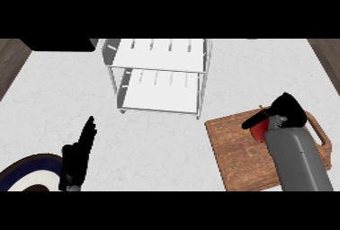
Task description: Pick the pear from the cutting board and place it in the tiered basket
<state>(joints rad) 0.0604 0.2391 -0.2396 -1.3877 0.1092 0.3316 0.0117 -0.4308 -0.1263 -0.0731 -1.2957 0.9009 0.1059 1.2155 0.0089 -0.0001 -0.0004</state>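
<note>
A wooden cutting board (235, 148) lies at the right of the counter. On its far part a red fruit, the pear (260, 131), shows only as a small patch under my right hand (284, 110). That hand hovers right over the pear, fingers bent, thumb spread to the left across the fruit. I cannot see whether it touches the pear. The white wire tiered basket (159, 76) stands at the back middle, up and left of the board, with nothing on its two shelves. My left hand (76, 157) rests open at the lower left, fingers up.
A plate (23, 173) with a dark blue rim and a white ring around a brown centre sits at the lower left, partly behind my left hand. A dark object (56, 45) sits at the back left corner. Brown floor strips border the counter on both sides.
</note>
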